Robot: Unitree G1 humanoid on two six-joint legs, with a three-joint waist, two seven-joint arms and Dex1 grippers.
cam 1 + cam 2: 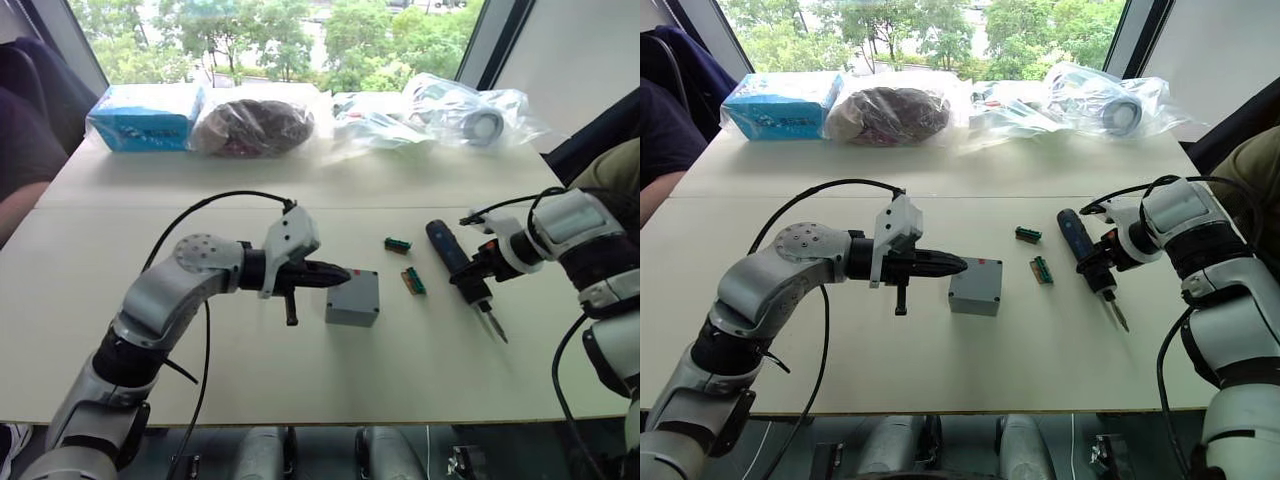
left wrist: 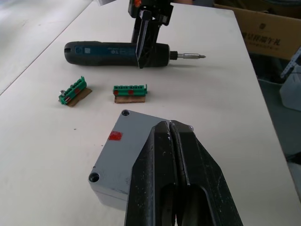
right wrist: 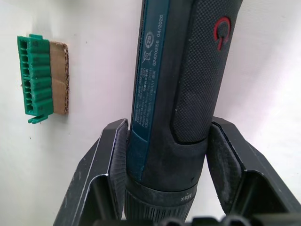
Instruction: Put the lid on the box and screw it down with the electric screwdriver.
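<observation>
Left eye view: the box (image 1: 354, 298) sits mid-worktop (image 1: 300, 370), lid (image 1: 358, 288) on top. Left wrist view: the left claw (image 2: 171, 129), fingers pressed together, rests over the lid. Right wrist view: the right claw (image 3: 167, 155) is clamped on the electric screwdriver (image 3: 181, 70).

Surface (image 1: 300, 380): white | carried: box (image 1: 353, 298), electric screwdriver (image 1: 462, 274), two green connectors (image 1: 413, 282) | far edge: bagged items (image 1: 255, 125)

A lab or workshop room: a plain pale desk (image 1: 300, 190) stands against a big window (image 1: 280, 30) with trees outside. At 12 o'clock, along its far edge, lie parts sealed in clear bags (image 1: 440, 110) and a blue box (image 1: 145, 115). A cardboard carton (image 2: 270, 30) sits beside the desk.
</observation>
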